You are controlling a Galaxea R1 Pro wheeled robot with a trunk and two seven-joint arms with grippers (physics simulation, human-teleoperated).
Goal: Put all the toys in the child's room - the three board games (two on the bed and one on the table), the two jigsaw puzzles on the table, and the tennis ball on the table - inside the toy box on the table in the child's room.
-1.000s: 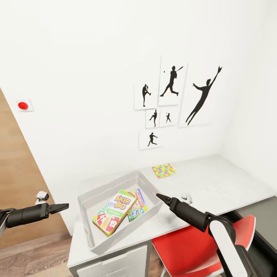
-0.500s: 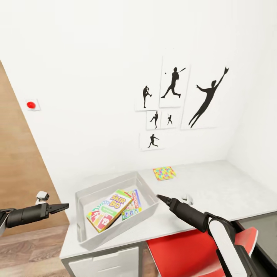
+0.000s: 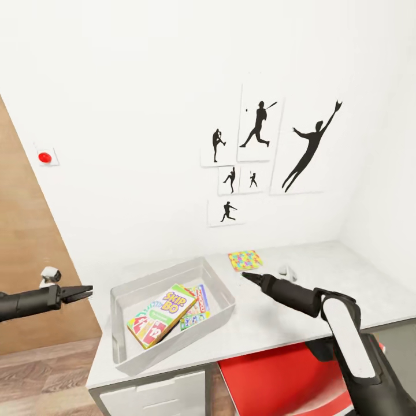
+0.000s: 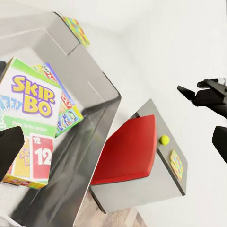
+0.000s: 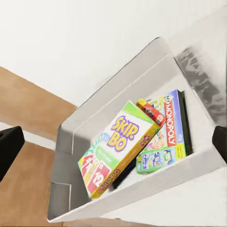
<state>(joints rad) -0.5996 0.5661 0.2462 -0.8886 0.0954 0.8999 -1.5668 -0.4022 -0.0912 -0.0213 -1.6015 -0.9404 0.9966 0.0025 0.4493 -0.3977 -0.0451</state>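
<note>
Two grippers hover empty, touching nothing; the left gripper beside the desk has its jaws parted; whether the right gripper has its jaws parted cannot be told; between them the toy box holds three board games, Skip-Bo tilted on top, long axis diagonal; one jigsaw puzzle lies flat beyond the right gripper.

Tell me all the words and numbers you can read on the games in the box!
"SKIP-BO": on the big yellow-green game box lying on top in the toy box.
"12": on the red card picture at that box's corner.
"MONOPOLY": on the blue-edged game box beneath it.
Most of the other small print on both boxes is too blurred to read.
</note>
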